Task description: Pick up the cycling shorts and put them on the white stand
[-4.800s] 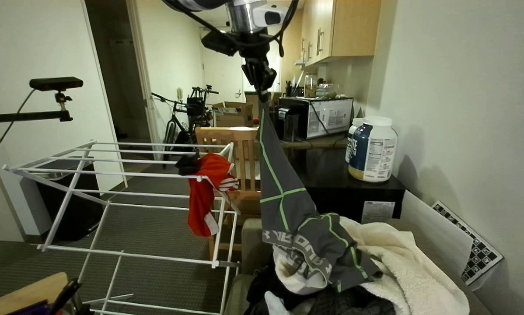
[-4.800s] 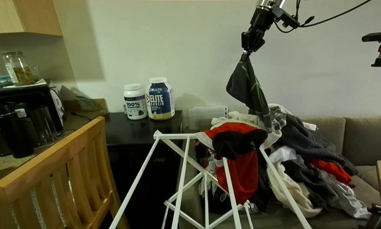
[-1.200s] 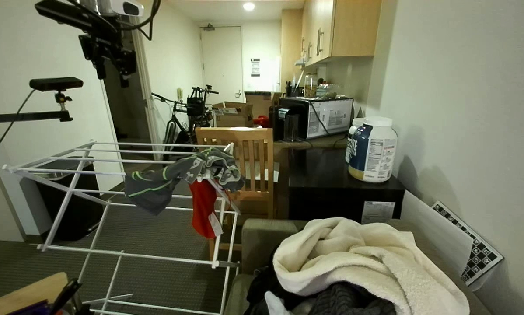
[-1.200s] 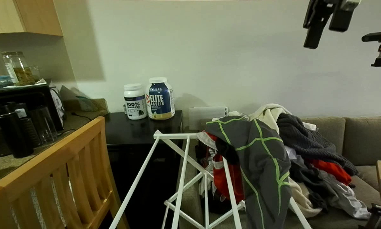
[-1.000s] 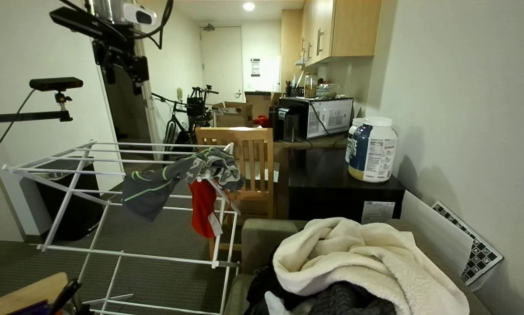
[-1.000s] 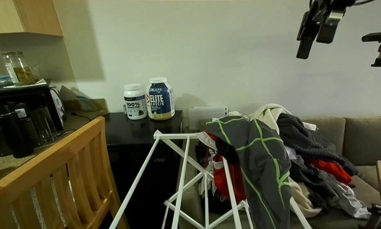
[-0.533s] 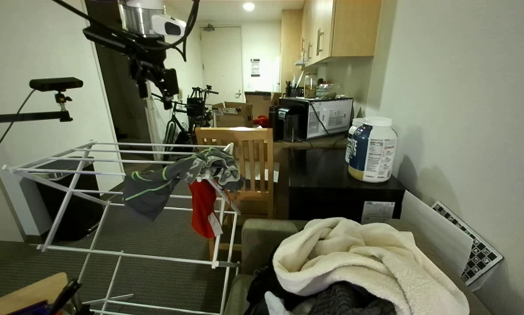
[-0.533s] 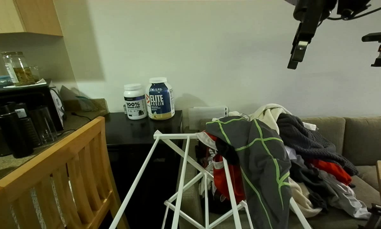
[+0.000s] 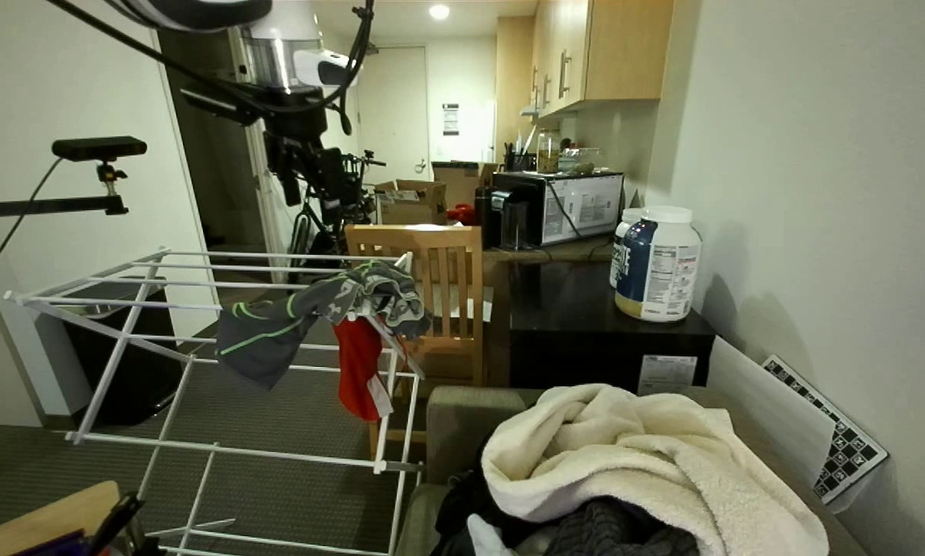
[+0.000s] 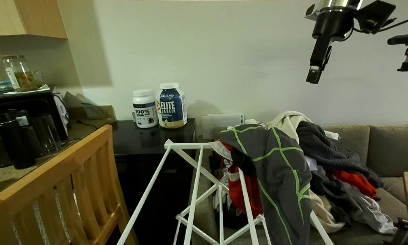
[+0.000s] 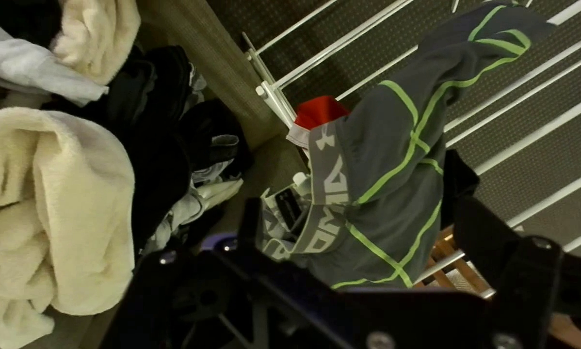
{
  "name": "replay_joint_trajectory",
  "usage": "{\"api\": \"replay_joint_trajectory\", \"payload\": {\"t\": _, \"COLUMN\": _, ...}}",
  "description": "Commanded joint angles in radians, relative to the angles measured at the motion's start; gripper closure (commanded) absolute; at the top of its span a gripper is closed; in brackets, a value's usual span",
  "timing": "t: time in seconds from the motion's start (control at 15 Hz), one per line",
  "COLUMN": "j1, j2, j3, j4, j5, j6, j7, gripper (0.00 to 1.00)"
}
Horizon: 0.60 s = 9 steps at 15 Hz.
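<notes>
White stand [image 10: 220, 185] in both exterior views, from different sides, wrist view nearer, looking down

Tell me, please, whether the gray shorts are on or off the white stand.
On: in both exterior views the gray shorts drape over the white stand, clear of the open tool.

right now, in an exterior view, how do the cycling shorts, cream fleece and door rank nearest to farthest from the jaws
In an exterior view:
1. Cycling shorts: below the jaws, draped over the white stand.
2. Cream fleece: lower right of the picture.
3. Door: in the far background.
</notes>
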Motion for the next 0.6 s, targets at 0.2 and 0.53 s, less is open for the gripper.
{"api": "replay_joint_trajectory", "payload": {"t": 0.2, "j1": -0.058, "j2": -0.013, "j3": -0.020, "j4": -0.107, "j5": -0.088, "j6": 0.068, "j7": 0.078, "gripper": 0.00}}
{"api": "replay_joint_trajectory", "payload": {"t": 0.53, "j1": -0.041, "j2": -0.006, "j3": -0.036, "j4": -0.176, "j5": -0.045, "j6": 0.074, "j7": 0.065, "gripper": 0.00}}
